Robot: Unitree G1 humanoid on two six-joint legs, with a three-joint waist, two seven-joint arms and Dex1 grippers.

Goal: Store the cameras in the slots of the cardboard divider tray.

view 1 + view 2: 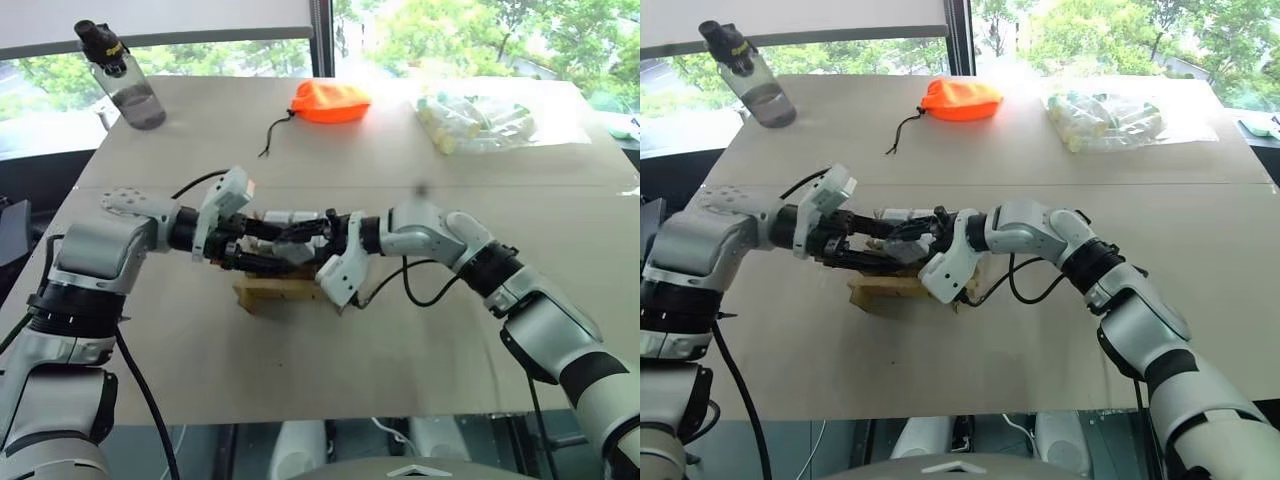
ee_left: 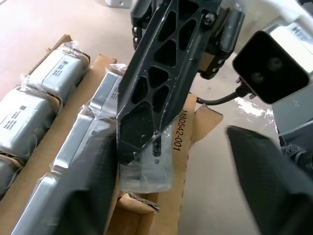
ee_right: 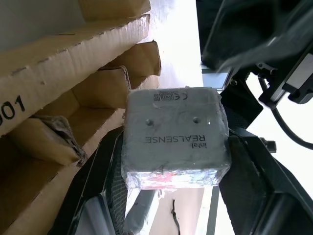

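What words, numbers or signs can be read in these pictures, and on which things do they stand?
"intel REALSENSE": on the camera between the right gripper's fingers.
"M80542-001": on the wall of the cardboard divider tray.
"001": on the tray wall in the right wrist view.
Small marks along that camera's upper edge: too small to read.
Labels on the wrapped cameras in the tray: blurred.

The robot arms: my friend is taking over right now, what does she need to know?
Right gripper: shut on a grey camera, held just above the cardboard divider tray.
Left gripper: open, beside the right one over the tray, holding nothing.
Done: several wrapped cameras already sit in the tray's slots.
Left: lower the held camera into an empty slot and let go. I cannot tell if loose cameras are still waiting on the table.
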